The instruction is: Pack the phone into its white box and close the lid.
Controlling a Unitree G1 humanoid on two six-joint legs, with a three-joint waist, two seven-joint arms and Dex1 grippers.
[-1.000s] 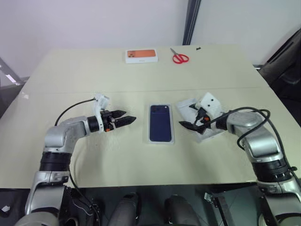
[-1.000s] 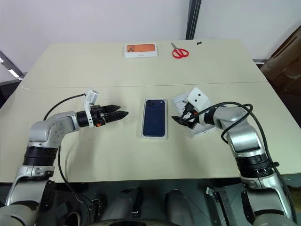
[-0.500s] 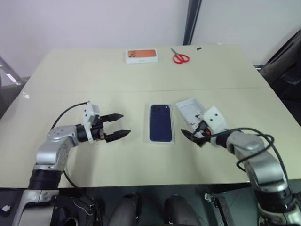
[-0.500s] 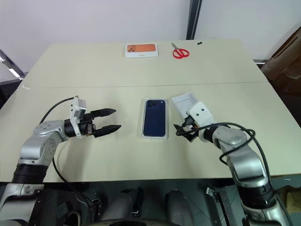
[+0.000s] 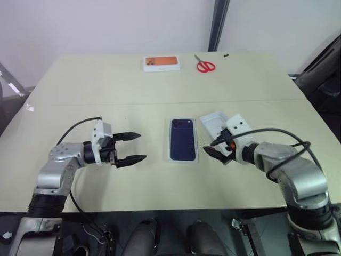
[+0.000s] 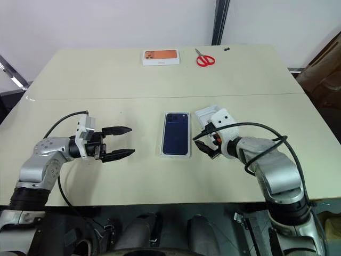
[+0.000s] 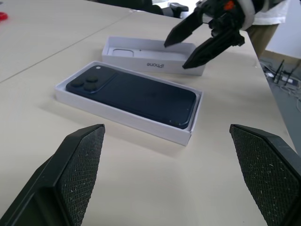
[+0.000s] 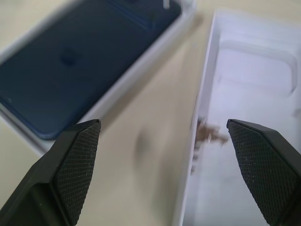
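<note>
The dark blue phone (image 5: 183,140) lies back up inside the white box (image 5: 183,159) at the middle of the table. Just right of the box lies the lid (image 5: 214,121), open side up, with small dark marks inside (image 8: 207,132). My left gripper (image 5: 142,146) hovers open to the left of the box, pointing at it, with nothing between its fingers. On the other side, my right gripper (image 5: 209,147) is open and empty too, over the near end of the lid, beside the box's right wall. The left wrist view has the phone (image 7: 131,92), the lid (image 7: 155,63) and the right gripper (image 7: 175,56).
A white box with an orange picture (image 5: 161,63) and red scissors (image 5: 204,65) lie near the table's far edge. A black cable (image 5: 74,129) loops from my left wrist. A seam (image 5: 106,103) crosses the table beyond the box.
Both arms have drawn back toward me. The left gripper has moved away from the box and rolled. The right gripper has slid off the lid's middle to its near end.
</note>
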